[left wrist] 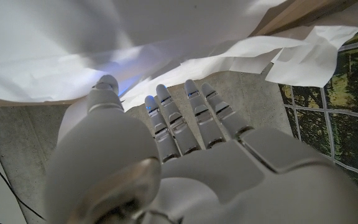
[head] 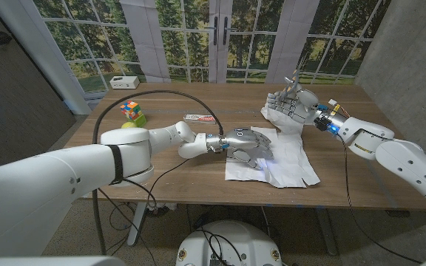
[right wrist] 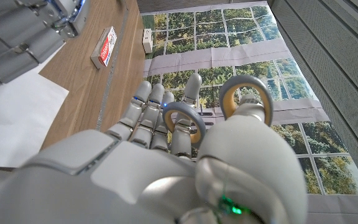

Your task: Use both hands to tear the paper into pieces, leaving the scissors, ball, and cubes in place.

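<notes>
Head view: paper [head: 283,159] lies near the table [head: 168,159] front edge, long axis running roughly away from the robot. Left hand [head: 246,148] rests on the paper's left part, fingers on the sheet; grip unclear. Right hand [head: 291,107] is raised just behind the paper, holding the scissors [head: 294,80], which were meant to stay put. Cube [head: 130,110] and green ball [head: 133,122] sit well left of the paper.

Left wrist: left hand [left wrist: 185,137] fingers extended, slightly apart, paper [left wrist: 73,50] right at the fingertips.

Right wrist: right hand [right wrist: 166,143] is wrapped on the scissors' ringed handles [right wrist: 244,99]. A red-and-white label [right wrist: 106,46] lies beyond the paper [right wrist: 14,124], unreadable.

My read: left is nearer, so it pins; right must drop the scissors first.
</notes>
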`<state>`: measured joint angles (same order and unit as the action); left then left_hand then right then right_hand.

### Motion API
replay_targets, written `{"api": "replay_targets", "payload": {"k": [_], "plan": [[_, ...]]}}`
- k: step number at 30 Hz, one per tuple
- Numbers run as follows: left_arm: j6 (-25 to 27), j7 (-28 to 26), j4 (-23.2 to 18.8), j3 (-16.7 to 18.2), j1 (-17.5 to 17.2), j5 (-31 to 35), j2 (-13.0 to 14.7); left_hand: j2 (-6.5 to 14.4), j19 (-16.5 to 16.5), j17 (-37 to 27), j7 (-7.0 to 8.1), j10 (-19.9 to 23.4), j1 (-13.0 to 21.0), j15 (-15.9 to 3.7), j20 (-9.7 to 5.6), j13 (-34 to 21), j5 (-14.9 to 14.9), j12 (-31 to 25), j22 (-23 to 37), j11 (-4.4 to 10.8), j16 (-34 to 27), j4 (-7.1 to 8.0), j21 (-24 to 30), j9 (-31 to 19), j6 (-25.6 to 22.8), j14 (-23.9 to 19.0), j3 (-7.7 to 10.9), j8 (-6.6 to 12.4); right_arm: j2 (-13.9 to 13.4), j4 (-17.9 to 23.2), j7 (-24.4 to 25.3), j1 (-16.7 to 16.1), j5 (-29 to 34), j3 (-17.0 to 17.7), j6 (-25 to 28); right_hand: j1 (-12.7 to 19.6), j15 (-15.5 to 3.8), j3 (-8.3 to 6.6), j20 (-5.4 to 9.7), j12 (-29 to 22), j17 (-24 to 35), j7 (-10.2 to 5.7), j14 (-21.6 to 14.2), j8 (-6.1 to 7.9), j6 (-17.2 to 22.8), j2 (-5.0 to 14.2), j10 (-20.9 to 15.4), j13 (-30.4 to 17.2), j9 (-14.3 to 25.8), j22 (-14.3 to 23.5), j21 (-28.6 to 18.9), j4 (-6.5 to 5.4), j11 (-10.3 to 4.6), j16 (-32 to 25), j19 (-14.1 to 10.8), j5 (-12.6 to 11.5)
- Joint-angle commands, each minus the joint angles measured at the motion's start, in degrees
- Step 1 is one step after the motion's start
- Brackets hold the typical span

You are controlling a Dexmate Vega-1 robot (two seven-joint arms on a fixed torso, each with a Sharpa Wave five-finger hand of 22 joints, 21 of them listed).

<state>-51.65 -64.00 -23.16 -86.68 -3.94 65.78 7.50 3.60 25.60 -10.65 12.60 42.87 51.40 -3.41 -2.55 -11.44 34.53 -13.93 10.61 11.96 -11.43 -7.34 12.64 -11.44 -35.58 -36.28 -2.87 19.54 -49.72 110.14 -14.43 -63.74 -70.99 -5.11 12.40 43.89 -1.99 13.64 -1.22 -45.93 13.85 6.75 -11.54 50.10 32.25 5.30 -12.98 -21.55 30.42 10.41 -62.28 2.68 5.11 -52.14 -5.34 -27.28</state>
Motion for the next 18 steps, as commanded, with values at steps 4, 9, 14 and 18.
{"api": "replay_targets", "payload": {"k": [4,9,14,18], "plan": [[1.05,0.0,1.89,-5.26,0.94,-3.43,-1.4,0.95,0.73,0.1,0.05,2.75,1.7,-9.8,-6.99,-0.1,-1.48,0.52,0.02,-0.05,0.37,-0.36,-0.34,0.37,-3.66,-1.62,1.18,0.15,0.06,0.15,0.2,-0.48,-0.2,0.51,-0.24,-0.27,-1.49,0.19,0.05,-0.07,0.0,0.0,-0.15,-0.04,0.36,0.27,-0.6,-0.04,0.12,0.15,0.25,0.45,0.13,-0.26,-0.49,0.33],[1.24,0.0,1.88,-6.25,1.15,-4.09,-1.48,0.76,0.8,0.14,0.04,3.04,1.8,-9.79,-6.77,-0.07,-2.3,0.99,0.04,-0.04,0.55,-0.34,-0.45,0.48,-4.58,-1.96,1.29,-0.4,0.01,0.22,0.13,-0.61,-0.17,0.65,-0.29,-0.33,-1.57,0.21,0.1,-0.04,-0.01,-0.03,-0.09,-0.07,0.37,0.26,-0.56,-0.04,0.07,0.15,0.28,0.45,0.05,-0.24,-0.54,0.36],[1.33,0.0,1.75,-6.77,1.25,-4.52,-1.45,0.61,0.83,0.14,0.04,3.15,1.72,-9.77,-6.69,-0.07,-2.5,1.09,0.04,-0.05,0.59,-0.31,-0.47,0.5,-4.79,-1.99,1.25,-0.58,0.03,0.38,0.3,-0.89,-0.28,0.88,-0.34,-0.39,-1.58,0.23,0.11,-0.07,-0.03,-0.02,-0.12,-0.09,0.39,0.22,-0.65,-0.05,0.05,0.15,0.33,0.46,0.17,-0.25,-0.55,0.38],[1.16,0.0,1.56,-6.95,1.31,-4.67,-1.36,0.85,1.03,0.1,0.02,3.94,1.74,-9.78,-6.58,-0.09,-2.85,1.04,0.08,-0.05,0.48,-0.21,-0.42,0.49,-5.88,-2.45,1.44,-0.64,0.03,0.49,0.33,-1.09,-0.27,1.01,-0.42,-0.39,-1.64,0.19,0.1,-0.02,-0.03,-0.04,-0.16,-0.07,0.43,0.31,-0.57,-0.06,0.06,0.15,0.37,0.47,0.04,-0.29,-0.57,0.38]]}}
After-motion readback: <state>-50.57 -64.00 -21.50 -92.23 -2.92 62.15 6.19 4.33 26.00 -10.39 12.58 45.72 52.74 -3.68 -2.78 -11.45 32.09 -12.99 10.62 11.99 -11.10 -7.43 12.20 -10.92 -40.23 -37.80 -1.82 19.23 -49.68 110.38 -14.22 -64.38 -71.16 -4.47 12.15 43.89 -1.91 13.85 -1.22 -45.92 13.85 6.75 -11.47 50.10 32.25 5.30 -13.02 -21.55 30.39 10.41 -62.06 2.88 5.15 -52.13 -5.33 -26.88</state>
